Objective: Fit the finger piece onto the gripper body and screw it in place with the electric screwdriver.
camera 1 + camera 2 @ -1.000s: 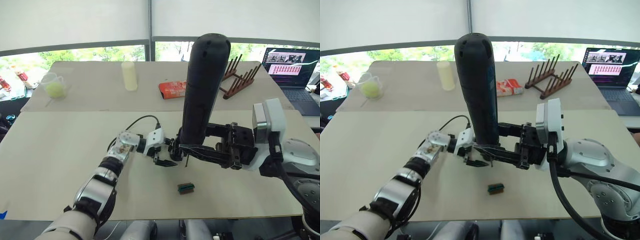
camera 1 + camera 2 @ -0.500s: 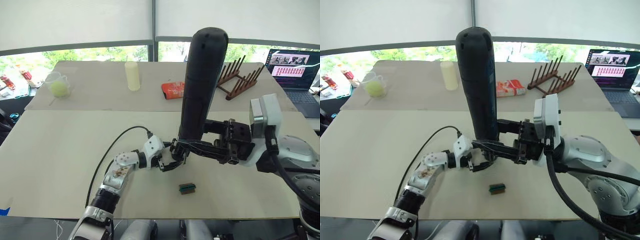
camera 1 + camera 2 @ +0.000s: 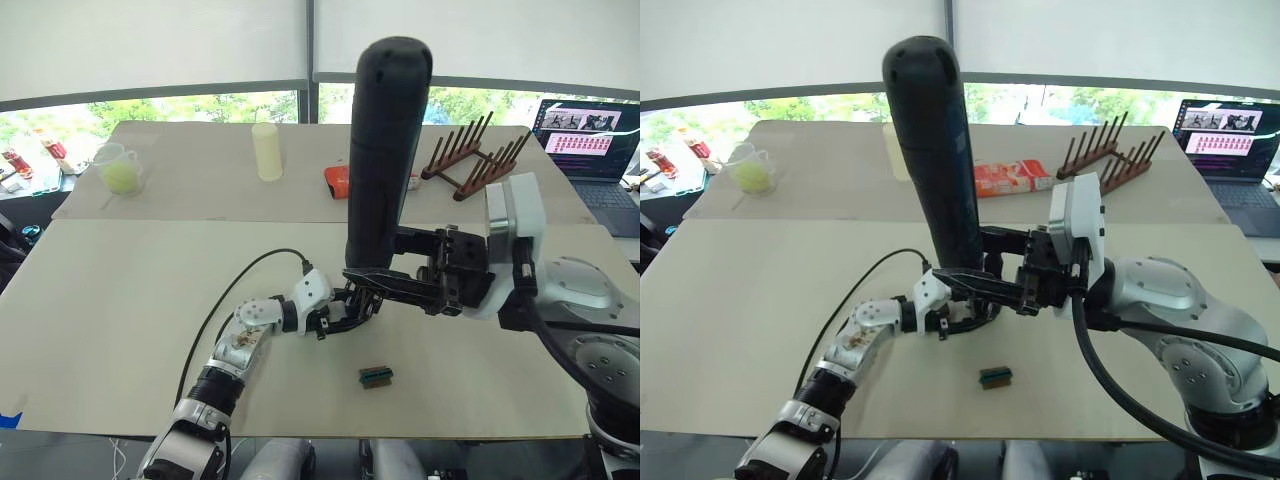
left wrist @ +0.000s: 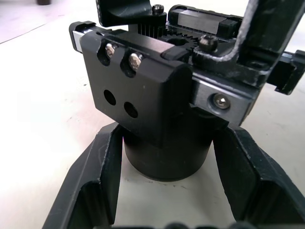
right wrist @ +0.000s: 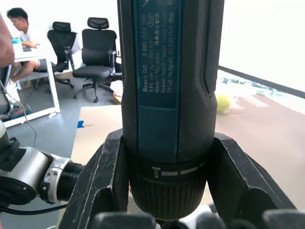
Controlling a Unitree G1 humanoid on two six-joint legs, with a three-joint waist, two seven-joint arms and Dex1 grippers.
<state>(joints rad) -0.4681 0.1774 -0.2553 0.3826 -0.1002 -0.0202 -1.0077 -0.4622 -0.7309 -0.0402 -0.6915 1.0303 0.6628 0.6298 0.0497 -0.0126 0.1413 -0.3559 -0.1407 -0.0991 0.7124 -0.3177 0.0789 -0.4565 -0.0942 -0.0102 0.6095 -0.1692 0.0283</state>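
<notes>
The electric screwdriver [image 3: 385, 160], a thick black cylinder, stands nearly upright over the table's middle, leaning slightly left. My right gripper [image 3: 365, 280] is shut on its lower end; the right wrist view has both fingers [image 5: 102, 181] pressed against the screwdriver [image 5: 171, 95]. Just below it, my left gripper [image 3: 342, 312] is shut on the gripper body [image 4: 162, 109], with its fingers [image 4: 102, 176] clasping the round base on the tabletop. I cannot tell the finger piece apart from the body. The screwdriver's bit is hidden.
A small green-and-black block [image 3: 376, 376] lies near the front edge. On the far table are a pale cylinder [image 3: 265, 150], a cup with a yellow ball [image 3: 120, 170], a red packet [image 3: 336, 180], a wooden rack [image 3: 475, 160] and a laptop [image 3: 590, 150].
The screwdriver's top has swung left and my right arm has shifted left with it. My left gripper has closed on the gripper body at about the same spot.
</notes>
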